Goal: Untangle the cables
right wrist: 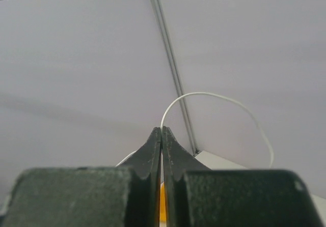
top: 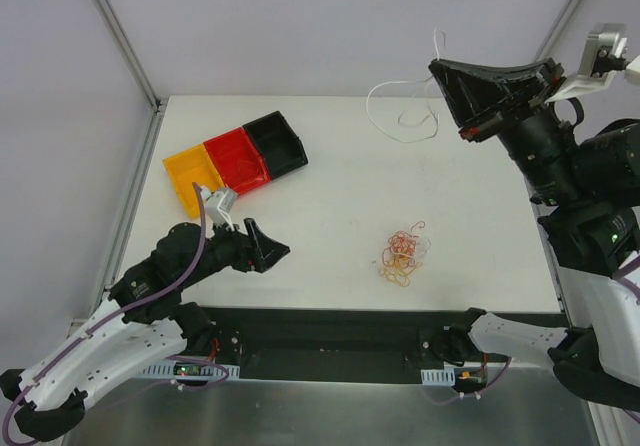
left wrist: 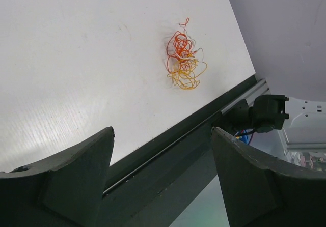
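Observation:
The cables (top: pixel 405 256), a small loose tangle of thin red, orange and yellow wires, lie on the white table near its front edge; the left wrist view shows them too (left wrist: pixel 184 56). My left gripper (top: pixel 268 249) hovers low to their left, open and empty, its jaws (left wrist: pixel 162 130) wide apart and the tangle well ahead of them. Raised at the back right, my right gripper (top: pixel 436 64) is shut on a thin white wire (top: pixel 400 106) that hangs in loops in the air. In the right wrist view the wire (right wrist: pixel 214 95) arcs out of the closed tips (right wrist: pixel 161 130).
A tray (top: pixel 172 181) with yellow, red and black compartments sits at the back left of the table. A dark rail (top: pixel 330 326) runs along the near edge between the arm bases. Grey walls enclose the table on three sides.

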